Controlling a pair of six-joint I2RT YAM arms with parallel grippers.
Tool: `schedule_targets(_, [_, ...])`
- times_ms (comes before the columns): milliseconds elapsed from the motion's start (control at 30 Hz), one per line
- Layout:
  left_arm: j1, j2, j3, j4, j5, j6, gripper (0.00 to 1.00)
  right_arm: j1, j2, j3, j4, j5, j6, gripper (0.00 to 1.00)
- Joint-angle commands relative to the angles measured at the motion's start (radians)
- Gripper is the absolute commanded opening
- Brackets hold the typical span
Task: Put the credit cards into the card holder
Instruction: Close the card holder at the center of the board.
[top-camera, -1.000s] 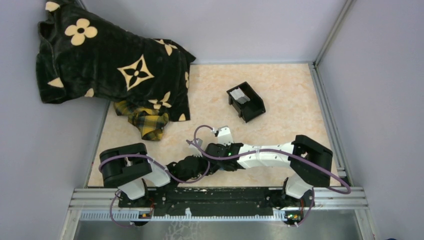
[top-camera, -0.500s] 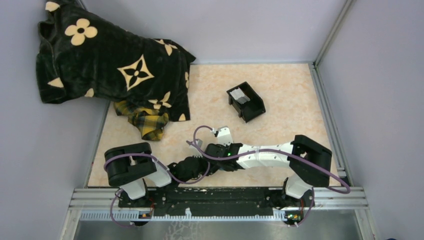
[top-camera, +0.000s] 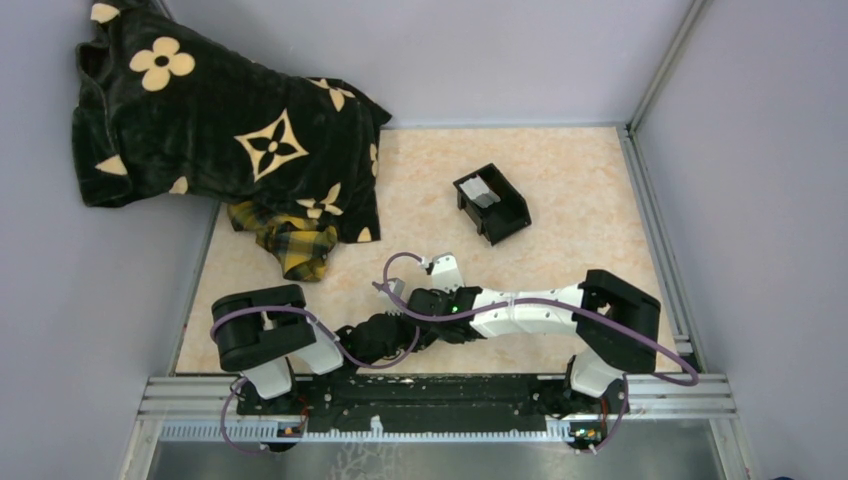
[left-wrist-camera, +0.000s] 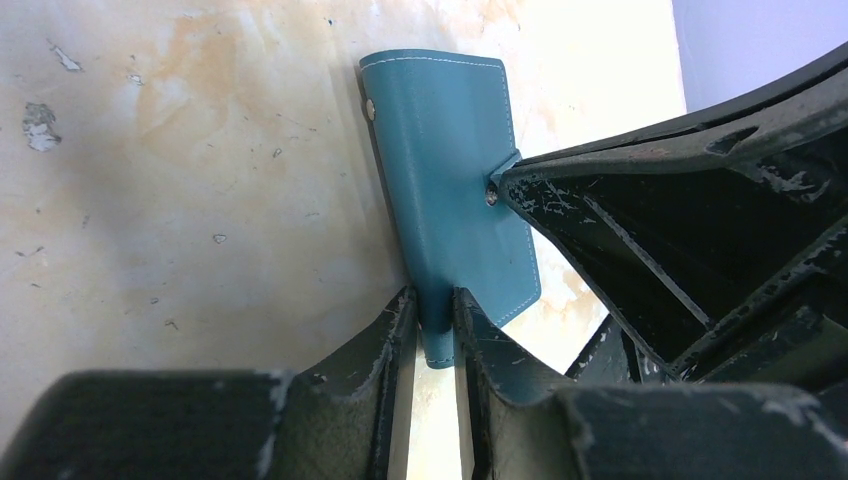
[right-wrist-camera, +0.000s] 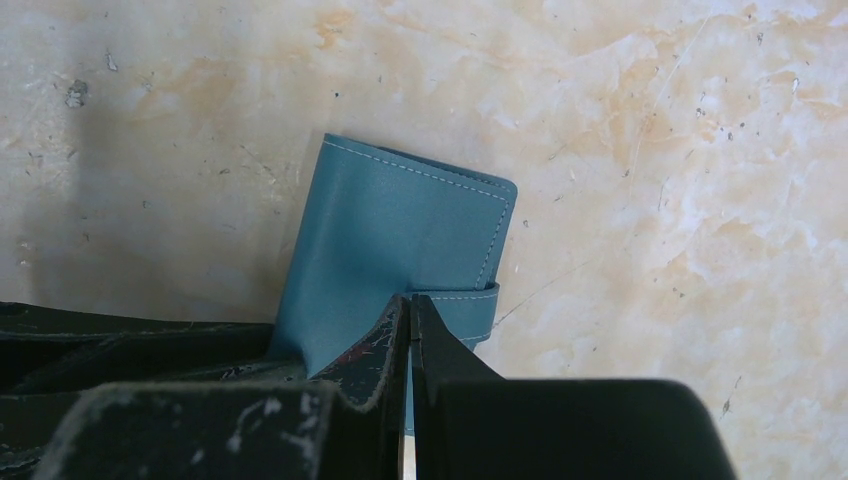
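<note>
The card holder (left-wrist-camera: 445, 170) is a closed blue wallet lying on the table. My left gripper (left-wrist-camera: 433, 300) is shut on its lower edge. My right gripper (right-wrist-camera: 412, 308) is shut on the holder's strap tab (right-wrist-camera: 462, 308), and its black fingers (left-wrist-camera: 640, 200) reach in from the right in the left wrist view. The holder also shows in the right wrist view (right-wrist-camera: 400, 225). In the top view both grippers meet low at the centre, left (top-camera: 385, 335) and right (top-camera: 420, 303), and hide the holder. A pale credit card (top-camera: 481, 190) lies in the black box (top-camera: 505, 220).
A black blanket with cream flowers (top-camera: 200, 120) covers the far left corner, with a yellow plaid cloth (top-camera: 285, 240) below it. Metal rails edge the table at right (top-camera: 650, 200) and at the front (top-camera: 440, 395).
The left arm's elbow has shifted slightly to the right. Both grippers stay together at the centre, still shut on the holder.
</note>
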Motion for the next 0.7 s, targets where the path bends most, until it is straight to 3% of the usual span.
schedule_targets(0, [-0.016, 0.048, -0.036, -0.178, 0.033, 0.018, 0.27, 0.022, 0.005, 0.037, 0.029, -0.004, 0.017, 0.00])
schedule_targets(667, [-0.023, 0.052, -0.037, -0.170, 0.035, 0.014, 0.26, 0.032, 0.019, -0.005, 0.042, 0.000, 0.054, 0.00])
